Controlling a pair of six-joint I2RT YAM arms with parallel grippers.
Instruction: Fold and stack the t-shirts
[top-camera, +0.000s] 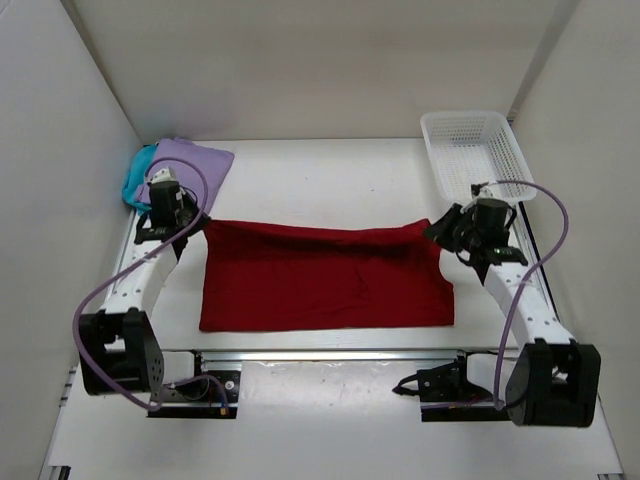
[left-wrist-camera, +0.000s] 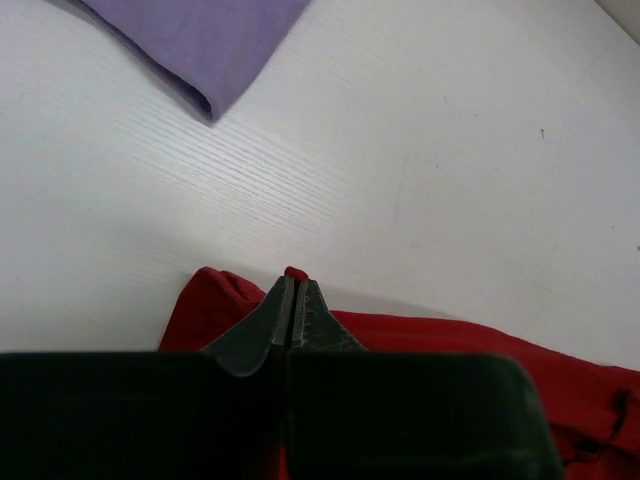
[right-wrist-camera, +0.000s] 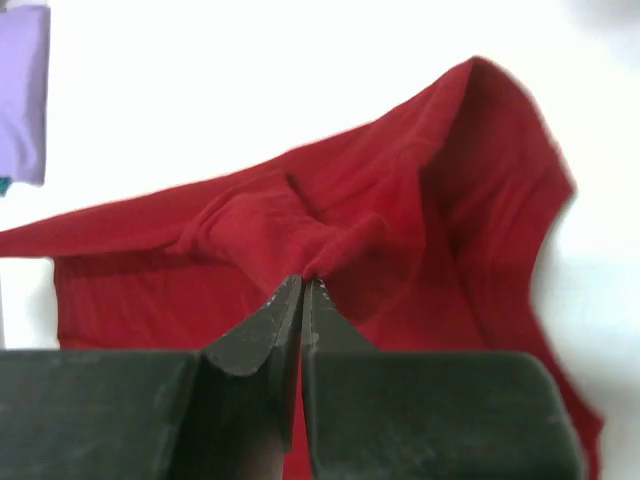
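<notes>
A deep red cloth t-shirt (top-camera: 325, 280) is being pinched by the left gripper (left-wrist-camera: 293, 285) and right gripper (right-wrist-camera: 303, 282). It is being flanked by a lavender cloth shirt (top-camera: 195, 160) and a white plastic mesh basket (top-camera: 468, 116).

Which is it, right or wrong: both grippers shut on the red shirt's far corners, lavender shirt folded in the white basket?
Wrong in one respect: the lavender shirt is not in the basket; it lies folded on the teal shirt, far left, per the top external view. The rest holds: left gripper and right gripper are shut on far corners of the red shirt.

place: robot lab — white enclosure walls (top-camera: 300, 60) | white table (top-camera: 330, 180)
</notes>
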